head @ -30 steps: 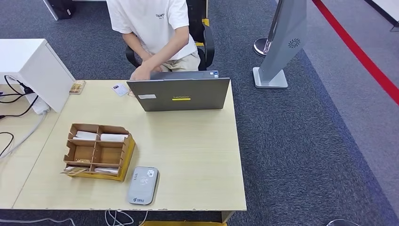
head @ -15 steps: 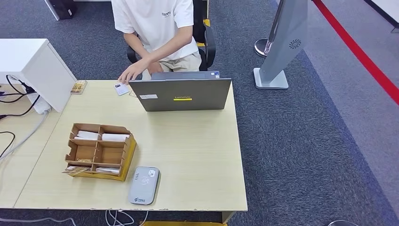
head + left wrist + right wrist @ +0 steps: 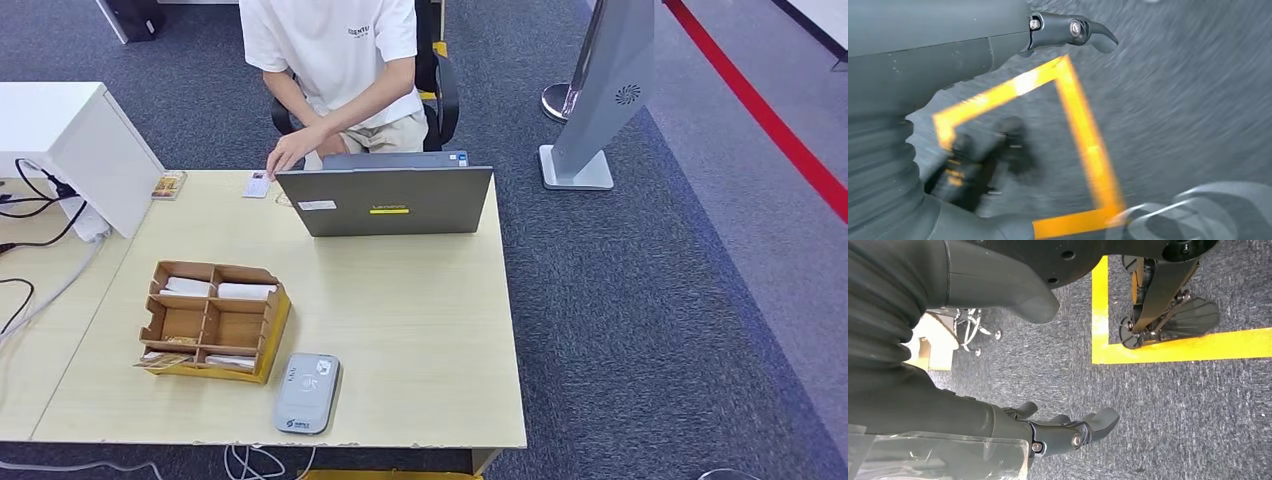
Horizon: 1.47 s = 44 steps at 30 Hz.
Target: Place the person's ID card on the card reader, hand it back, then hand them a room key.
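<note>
The person's ID card lies on the far edge of the wooden table, left of the laptop, with the person's hand just above it, fingertips at its edge. The grey card reader sits flat near the table's front edge. Beside it stands a cardboard organiser with white key cards in its compartments. My left hand hangs over the carpet, fingers out, holding nothing; that view is blurred. My right hand also hangs low over the carpet, thumb and fingers apart, empty.
A grey laptop stands open at the table's far side, its lid towards me, with the seated person behind it. A white cabinet with cables stands at the left. A small box lies at the far left corner. Yellow floor tape runs under my arms.
The person's hand reached out to the ID card at the table's far edge and nudged it a little; it now rests just above the card. The head view shifted slightly.
</note>
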### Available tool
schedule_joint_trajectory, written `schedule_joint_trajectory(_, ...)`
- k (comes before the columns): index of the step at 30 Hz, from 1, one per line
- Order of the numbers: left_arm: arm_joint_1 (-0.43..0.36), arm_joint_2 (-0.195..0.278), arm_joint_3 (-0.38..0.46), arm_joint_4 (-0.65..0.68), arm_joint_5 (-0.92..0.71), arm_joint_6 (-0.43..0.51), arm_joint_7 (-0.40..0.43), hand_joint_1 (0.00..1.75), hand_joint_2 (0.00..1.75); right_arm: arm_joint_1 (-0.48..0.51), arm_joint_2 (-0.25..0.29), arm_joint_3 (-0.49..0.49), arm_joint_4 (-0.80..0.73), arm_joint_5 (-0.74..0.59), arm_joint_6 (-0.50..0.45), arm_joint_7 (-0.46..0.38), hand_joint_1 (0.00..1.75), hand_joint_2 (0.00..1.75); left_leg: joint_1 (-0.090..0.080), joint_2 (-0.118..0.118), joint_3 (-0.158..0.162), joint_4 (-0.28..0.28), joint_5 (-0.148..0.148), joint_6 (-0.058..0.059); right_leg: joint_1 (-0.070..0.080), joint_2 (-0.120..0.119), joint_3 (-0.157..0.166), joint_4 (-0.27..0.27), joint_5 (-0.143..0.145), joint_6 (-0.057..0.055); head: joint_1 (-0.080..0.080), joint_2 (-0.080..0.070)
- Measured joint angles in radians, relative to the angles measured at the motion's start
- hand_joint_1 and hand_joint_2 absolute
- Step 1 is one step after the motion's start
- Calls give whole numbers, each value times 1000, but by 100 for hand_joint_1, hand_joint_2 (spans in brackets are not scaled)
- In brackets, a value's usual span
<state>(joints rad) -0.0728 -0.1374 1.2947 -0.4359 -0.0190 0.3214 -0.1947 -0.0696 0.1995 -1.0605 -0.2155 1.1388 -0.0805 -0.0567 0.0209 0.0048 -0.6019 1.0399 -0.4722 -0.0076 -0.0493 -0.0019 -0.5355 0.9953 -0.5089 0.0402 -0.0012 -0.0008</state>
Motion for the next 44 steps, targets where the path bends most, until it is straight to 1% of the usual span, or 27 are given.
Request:
schedule_joint_trajectory(1, -1, -5, -19, 23, -39, -25, 19, 0, 175, 0, 1, 0, 0, 1, -2, -1, 0, 175, 0, 0, 0, 0, 0, 0, 0, 0, 0, 0, 0, 0, 0, 0)
schedule_joint_trajectory(3, -3, -16, -69, 63, -115, -80, 55, 0, 175, 0, 4, 1, 0, 3, -5, -4, 0, 87, 0, 0, 0, 0, 0, 0, 0, 0, 1, 0, 0, 0, -1, 0)
schedule_joint_trajectory(5, -4, -26, -125, 93, -179, -114, 79, 0, 175, 0, 6, 4, 0, 7, -6, -12, 0, 87, 0, 0, 0, 0, 0, 0, 0, 0, 2, 0, 0, 0, -1, 0)
schedule_joint_trajectory(7, -5, -36, -182, 117, -238, -118, 95, 0, 175, 0, 7, 7, 0, 8, -5, -23, 0, 175, 0, 0, 0, 0, 0, 0, 0, 0, 2, 0, 0, 0, -1, 0)
schedule_joint_trajectory(10, -3, -45, -264, 141, -308, -104, 113, 0, 175, 2, 9, 15, 0, 1, -3, -36, 0, 175, 0, 0, 0, 0, 0, 0, 0, 0, 2, 0, 0, 0, -1, 0)
schedule_joint_trajectory(14, 9, -44, -373, 146, -312, -103, 122, 0, 175, 14, 5, 68, -9, -57, 2, -37, 0, 175, 0, 0, 0, 0, 0, 0, 0, 0, 2, 0, 0, 0, -1, 0)
schedule_joint_trajectory(16, 18, -39, -423, 146, -300, -111, 125, 0, 175, 22, 0, 103, -16, -101, 5, -33, 0, 87, 0, 0, 0, 0, 0, 0, 0, 0, 2, 0, 0, 0, -1, 0)
schedule_joint_trajectory(18, 27, -33, -468, 146, -286, -120, 128, 0, 87, 31, -5, 139, -22, -147, 8, -29, 0, 0, 0, 0, 0, 0, 0, 0, 0, 0, 2, 0, 0, 0, -1, 0)
schedule_joint_trajectory(20, 36, -25, -513, 146, -271, -129, 130, 0, 0, 40, -13, 180, -29, -196, 11, -26, 0, 0, 0, 0, 0, 0, 0, 0, 0, 0, 2, 0, 0, 0, -1, 0)
schedule_joint_trajectory(30, 80, 16, -709, 146, -198, -177, 145, 1, 0, 83, -55, 391, -65, -436, 28, -6, 0, 0, 0, 0, 0, 0, 0, 0, 0, 0, 1, 0, 0, 0, -1, 0)
schedule_joint_trajectory(32, 88, 24, -744, 146, -183, -186, 148, 18, 0, 93, -63, 432, -72, -483, 30, -1, 20, 0, 0, 0, 0, 0, 0, 0, 0, 0, 1, 0, 0, 0, -1, 0)
schedule_joint_trajectory(34, 97, 32, -782, 145, -169, -195, 151, 105, 0, 102, -72, 474, -79, -531, 34, 4, 107, 0, 0, 0, 0, 0, 0, 0, 0, 0, 1, 0, 0, 0, -1, 0)
schedule_joint_trajectory(36, 105, 41, -821, 143, -153, -205, 155, 175, 0, 111, -81, 518, -86, -579, 38, 8, 175, 0, 0, 0, 0, 0, 0, 0, 0, 0, 1, 0, 0, 0, -1, 0)
schedule_joint_trajectory(44, 140, 70, -962, 125, -98, -242, 164, 175, 0, 145, -115, 683, -113, -759, 49, 24, 175, 0, 0, 0, 0, 0, -1, 1, 0, 0, 1, 0, -1, 1, -1, 0)
